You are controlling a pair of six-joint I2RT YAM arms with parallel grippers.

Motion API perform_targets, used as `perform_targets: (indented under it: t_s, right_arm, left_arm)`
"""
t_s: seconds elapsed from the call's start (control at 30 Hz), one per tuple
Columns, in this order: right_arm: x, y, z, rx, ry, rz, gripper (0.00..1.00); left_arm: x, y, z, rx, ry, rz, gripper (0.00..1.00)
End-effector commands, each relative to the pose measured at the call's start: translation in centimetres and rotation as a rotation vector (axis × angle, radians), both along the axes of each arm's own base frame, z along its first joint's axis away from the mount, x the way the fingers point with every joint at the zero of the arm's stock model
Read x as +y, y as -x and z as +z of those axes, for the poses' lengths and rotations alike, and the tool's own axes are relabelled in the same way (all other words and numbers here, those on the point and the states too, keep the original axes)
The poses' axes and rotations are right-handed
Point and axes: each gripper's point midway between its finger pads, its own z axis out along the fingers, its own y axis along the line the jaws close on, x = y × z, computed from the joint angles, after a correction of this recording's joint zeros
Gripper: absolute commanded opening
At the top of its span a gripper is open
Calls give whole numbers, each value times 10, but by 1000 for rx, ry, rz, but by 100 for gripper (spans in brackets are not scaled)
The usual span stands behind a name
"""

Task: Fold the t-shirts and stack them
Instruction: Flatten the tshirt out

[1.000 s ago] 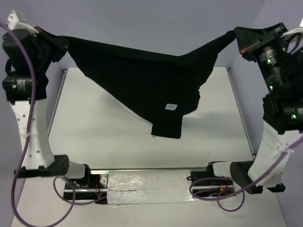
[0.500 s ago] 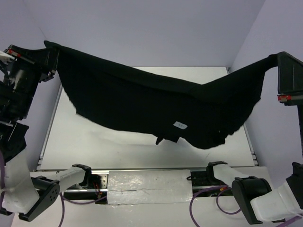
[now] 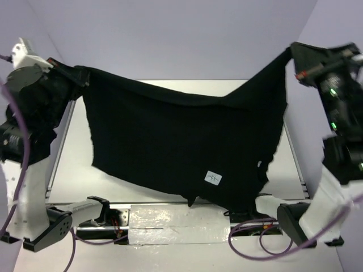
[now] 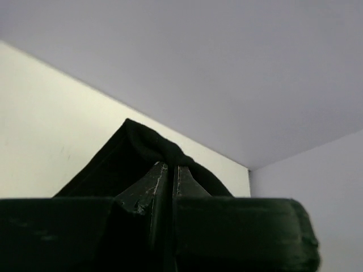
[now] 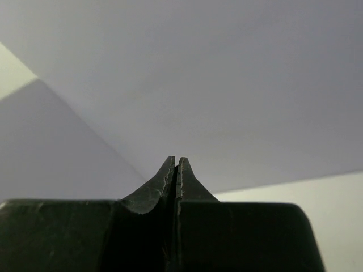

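Left gripper: raised above the counter's left edge near the far-left corner, fingers pressed almost together on a bunched fold of black cloth that rose to a peak just past their tips.
Right gripper: raised above the far-right corner, fingers closed with only a hairline gap. Its own camera showed no cloth at the tips, but from above the garment's corner ran straight up into it.
T-shirt: black, held in the air and spread wide between the two grippers. Its upper edge sagged in the middle, and the right end sat higher than the left.
Lower hem: hung unevenly, reaching down over the counter's near edge on the right half.
White tag: small, showing on the cloth low down, right of the middle, near the near edge.
Counter: pale, with bare surface visible along the left edge beside the hanging cloth.
Silver strip: lay along the near edge between the arm bases, with the hem's lowest points just above it.
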Motion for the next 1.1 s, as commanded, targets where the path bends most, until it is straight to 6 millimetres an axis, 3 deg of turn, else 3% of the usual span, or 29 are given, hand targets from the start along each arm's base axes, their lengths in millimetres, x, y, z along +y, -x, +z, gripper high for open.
perform_targets:
  t_s: [0.0,0.03,0.07,0.1,0.13,0.17,0.23,0.27,0.3,0.33,0.43,0.47,0.53,0.57,0.6,0.63,0.67,0.7,0.73,0.8,0.83,0.87,0.97,1.07]
  right_arm:
    - [1,-87,-40,140,31,-11,0]
    - [4,-100,-47,164,47,-1,0]
    - [5,-136,-69,233,73,0,0]
    - [6,-151,-79,266,87,3,0]
    - [8,-168,-90,293,103,15,0]
    - [10,-198,-113,343,128,23,0]
    - [7,-229,-136,385,160,4,0]
    - [7,-257,-162,438,169,-1,0]
    - [6,-271,-171,451,178,-5,0]
    - [9,-295,-198,502,189,10,0]
    - [25,-327,-231,528,214,81,0]
    - [31,-348,-254,547,221,101,0]
    - [42,-366,-277,563,229,143,0]
    - [50,-384,-304,593,232,160,0]
    - [51,-393,-306,586,231,164,0]
    - [53,-410,-337,631,223,172,0]
    - [54,-417,-340,623,220,173,0]
    - [55,-425,-335,596,220,170,0]
    - [54,-438,-351,599,219,171,0]
    - [54,-448,-362,592,206,172,0]
    - [58,-452,-371,595,191,199,0]
    - [60,-456,-375,587,184,205,0]
    - [65,-462,-388,582,178,222,0]
    - [65,-463,-383,568,174,220,0]
  left_arm:
    - [10,-27,-33,109,57,122,0]
    - [11,-34,-44,145,67,138,0]
    - [10,-43,-57,183,68,148,0]
    - [12,-59,-78,240,72,175,0]
    - [15,-66,-80,243,82,186,0]
    - [16,-75,-97,281,79,196,0]
    - [27,-100,-123,307,81,246,0]
    - [29,-108,-131,314,81,251,0]
    - [29,-123,-147,347,85,254,0]
    - [35,-136,-161,361,87,268,0]
    - [37,-168,-210,438,69,277,0]
    - [39,-178,-214,419,72,286,0]
    - [44,-194,-246,466,56,323,0]
    - [45,-208,-263,482,52,330,0]
    - [49,-215,-267,484,48,339,0]
    - [50,-223,-275,494,47,343,0]
    - [51,-235,-298,537,38,345,0]
    - [56,-244,-303,539,37,347,0]
    - [54,-261,-316,560,40,325,0]
    - [55,-274,-330,594,31,322,0]
    - [56,-284,-322,576,31,325,0]
    - [56,-289,-337,602,26,333,0]
    - [61,-294,-347,613,40,351,0]
    - [69,-298,-363,633,56,342,0]
